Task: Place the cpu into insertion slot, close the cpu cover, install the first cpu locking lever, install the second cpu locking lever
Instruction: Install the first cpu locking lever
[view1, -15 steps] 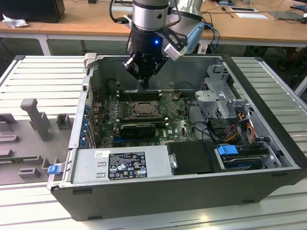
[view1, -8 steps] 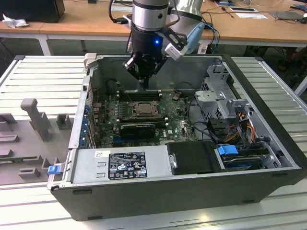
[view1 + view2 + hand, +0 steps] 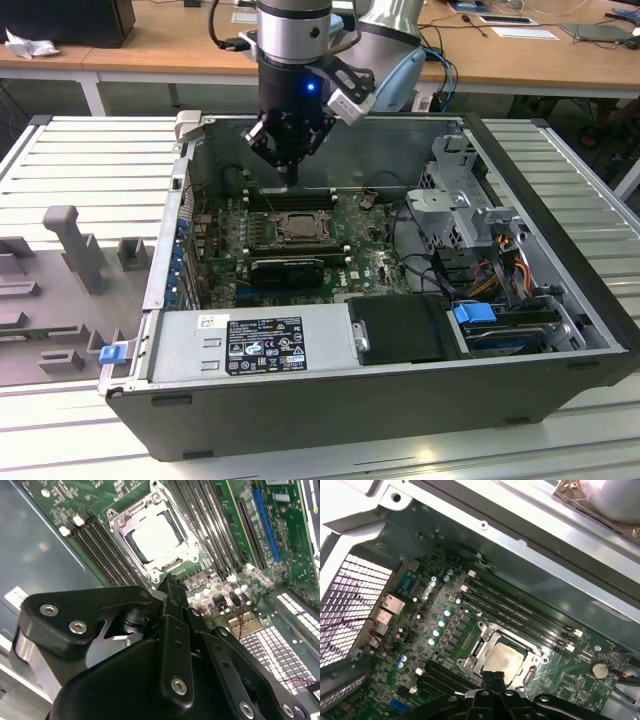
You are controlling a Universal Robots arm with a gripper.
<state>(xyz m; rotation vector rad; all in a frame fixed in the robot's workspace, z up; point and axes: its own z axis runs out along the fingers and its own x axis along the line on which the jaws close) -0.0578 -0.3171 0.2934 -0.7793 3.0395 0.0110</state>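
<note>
The gripper [image 3: 291, 176] hung inside the open computer case [image 3: 300, 400], just above the far edge of the insertion slot [image 3: 134, 547], which sat mid-board on the motherboard [image 3: 370, 255] between two banks of memory slots [image 3: 95, 540]. Its fingers looked drawn together into one narrow tip and carried nothing; in both wrist views that tip pointed at the socket's edge without visibly touching it.

The cpu [image 3: 157, 535] lay seated in the socket, its pale metal face showing through the window of the cpu cover [image 3: 127, 517]. The cover lay flat over the chip rather than standing up on its hinge. By that reading, placing the chip and closing the cover appeared done, and the step in hand was the locking levers. Whether either lever was already latched could not be made out.

Judging from this, lever work would call for the closed tip to meet a thin rod at the socket's side squarely, push it down and tuck it sideways under its catch. It would have to do so without sliding onto the chip's face or the memory slots close by.
</note>
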